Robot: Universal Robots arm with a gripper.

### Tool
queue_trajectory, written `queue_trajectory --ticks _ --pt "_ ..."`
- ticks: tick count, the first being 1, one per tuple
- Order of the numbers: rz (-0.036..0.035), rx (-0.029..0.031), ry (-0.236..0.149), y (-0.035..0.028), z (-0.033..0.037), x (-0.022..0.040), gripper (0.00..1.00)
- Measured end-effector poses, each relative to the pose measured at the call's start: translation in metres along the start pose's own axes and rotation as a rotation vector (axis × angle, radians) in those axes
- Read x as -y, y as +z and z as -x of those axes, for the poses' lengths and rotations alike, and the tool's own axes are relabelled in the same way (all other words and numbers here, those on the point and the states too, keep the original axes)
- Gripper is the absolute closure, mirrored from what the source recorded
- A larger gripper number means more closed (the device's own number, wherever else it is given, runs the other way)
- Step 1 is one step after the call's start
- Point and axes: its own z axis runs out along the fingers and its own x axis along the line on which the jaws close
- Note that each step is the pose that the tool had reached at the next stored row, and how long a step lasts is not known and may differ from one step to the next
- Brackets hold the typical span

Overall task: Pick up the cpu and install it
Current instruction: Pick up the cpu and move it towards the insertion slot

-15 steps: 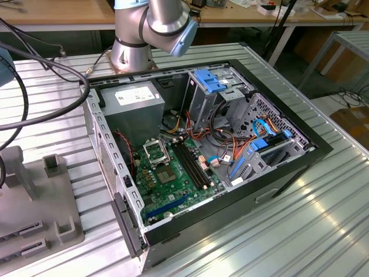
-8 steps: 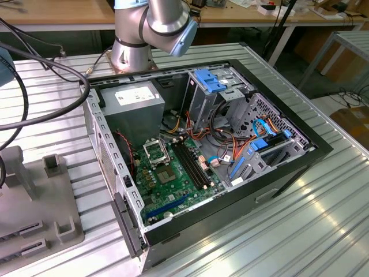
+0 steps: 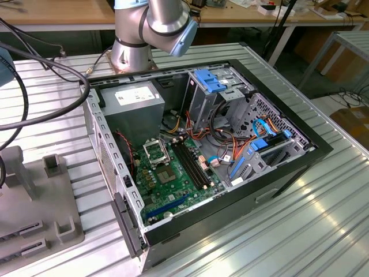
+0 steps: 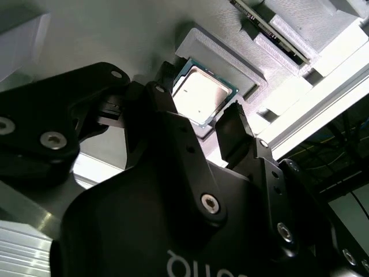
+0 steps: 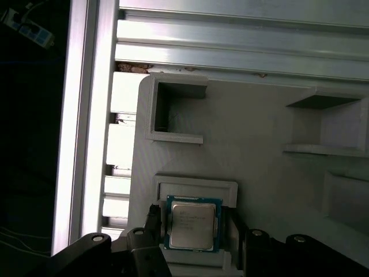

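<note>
Tool (image 4: 199, 108) spread open and holding nothing, fingers (image 4: 233, 130) either side of the cpu (image 4: 202, 95), cpu lying flat in a shallow square pocket near the grey holder's (image 5: 259, 115) edge, on the ribbed metal counter (image 5: 95, 115).

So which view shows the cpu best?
The first wrist view: the cpu faces the camera squarely, seated in its grey holder. The second wrist view shows it tilted, glare-washed, between the gripper's fingers.
</note>
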Motion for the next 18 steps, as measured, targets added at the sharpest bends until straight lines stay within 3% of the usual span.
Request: queue_trajectory --ticks 6,8,10,18 --pt "0.0002 0.0001 0.002 0.0 -0.0007 -0.0001 0.44" --pt "0.0001 0.0 0.002 0.0 -0.0007 -0.0001 0.51" --pt "0.0001 0.0001 0.002 0.0 -0.0007 -0.0001 0.53" --pt "0.0001 0.0001 0.003 0.0 -0.0007 -0.0001 0.53"
